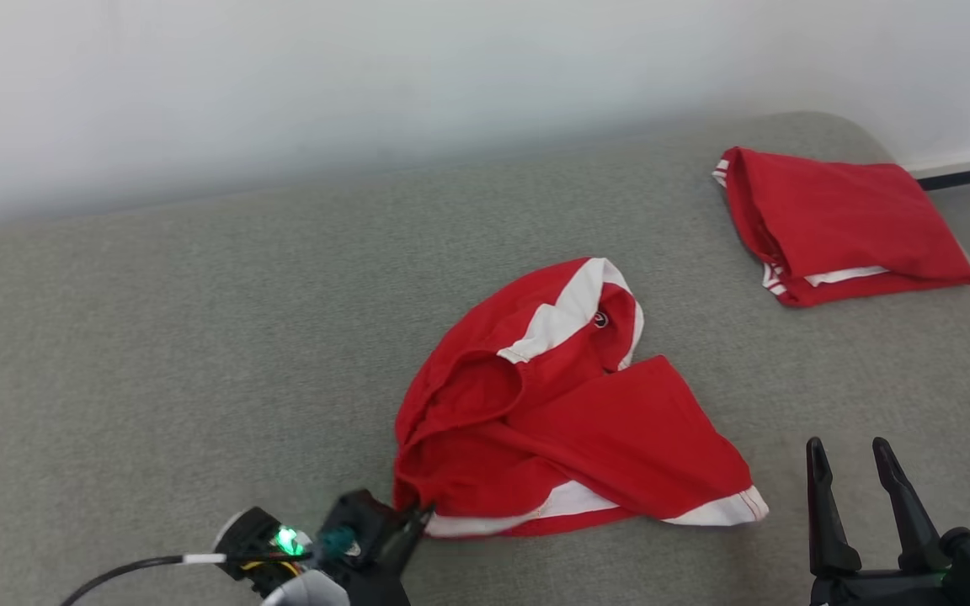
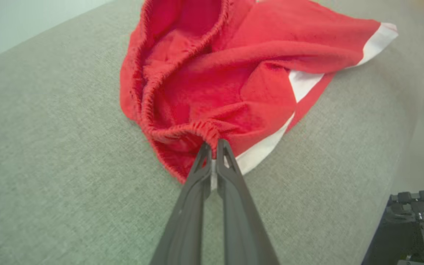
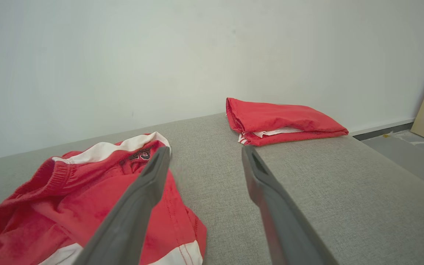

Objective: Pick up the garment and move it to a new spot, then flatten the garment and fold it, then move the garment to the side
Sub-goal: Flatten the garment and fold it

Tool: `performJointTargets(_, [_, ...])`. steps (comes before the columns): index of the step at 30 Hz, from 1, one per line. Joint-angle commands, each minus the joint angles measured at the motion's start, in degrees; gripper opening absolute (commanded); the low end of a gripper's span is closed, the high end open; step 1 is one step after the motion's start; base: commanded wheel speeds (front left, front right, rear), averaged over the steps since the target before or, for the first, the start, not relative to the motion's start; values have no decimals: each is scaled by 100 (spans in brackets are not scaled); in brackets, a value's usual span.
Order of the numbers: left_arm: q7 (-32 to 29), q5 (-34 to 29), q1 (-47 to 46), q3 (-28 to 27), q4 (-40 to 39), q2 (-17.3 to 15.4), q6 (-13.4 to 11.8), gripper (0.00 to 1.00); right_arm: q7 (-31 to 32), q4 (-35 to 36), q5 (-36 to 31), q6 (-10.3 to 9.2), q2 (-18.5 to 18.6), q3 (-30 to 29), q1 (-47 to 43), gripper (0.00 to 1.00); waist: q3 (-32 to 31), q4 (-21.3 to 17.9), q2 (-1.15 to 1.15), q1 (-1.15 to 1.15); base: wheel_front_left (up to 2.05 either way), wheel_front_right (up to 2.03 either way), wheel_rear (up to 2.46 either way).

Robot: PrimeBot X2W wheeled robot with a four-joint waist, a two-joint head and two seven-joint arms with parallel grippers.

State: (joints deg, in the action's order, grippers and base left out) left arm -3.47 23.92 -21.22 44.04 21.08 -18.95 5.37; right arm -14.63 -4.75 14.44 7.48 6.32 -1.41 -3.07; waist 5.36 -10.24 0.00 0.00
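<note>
Nothing reads clearly from here: a small dark badge (image 1: 600,319) toward twelve o'clock on the red garment (image 1: 552,412) is too blurred.

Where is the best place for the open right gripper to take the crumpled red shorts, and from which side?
Probably the white-trimmed hem corner, approached low from the robot's right: it juts out flat toward the right gripper, opposite the waistband that the left gripper pinches.

The head view looks obliquely down on the grey cushion (image 1: 199,337), while both low wrist views face the crumpled red garment (image 2: 212,73), the left one much nearer.
</note>
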Motion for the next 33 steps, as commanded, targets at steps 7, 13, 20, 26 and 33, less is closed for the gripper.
performJointTargets(7, [407,333,319,-460,-333,-238,-290,0,-2,-23,-2,0,45,-1,-108,100,-131,569,0,0,0,0,0])
performJointTargets(13, [668,673,889,-781,-418,-371,-547,0,49,-6,-18,0,103,17,-119,100,-216,850,0,0,0,0,0])
performJointTargets(20, [1034,1005,1394,-998,-137,-313,-672,0,133,20,-16,0,160,14,-154,100,-257,935,0,0,0,0,0])
performJointTargets(26, [1318,1061,1491,-1051,108,-246,-687,0,186,31,-9,0,188,26,-180,100,-304,910,0,0,0,0,0])
performJointTargets(33, [1734,943,1424,-1182,20,-104,-775,100,187,37,-30,0,160,-38,-271,100,-442,956,0,0,0,0,0])
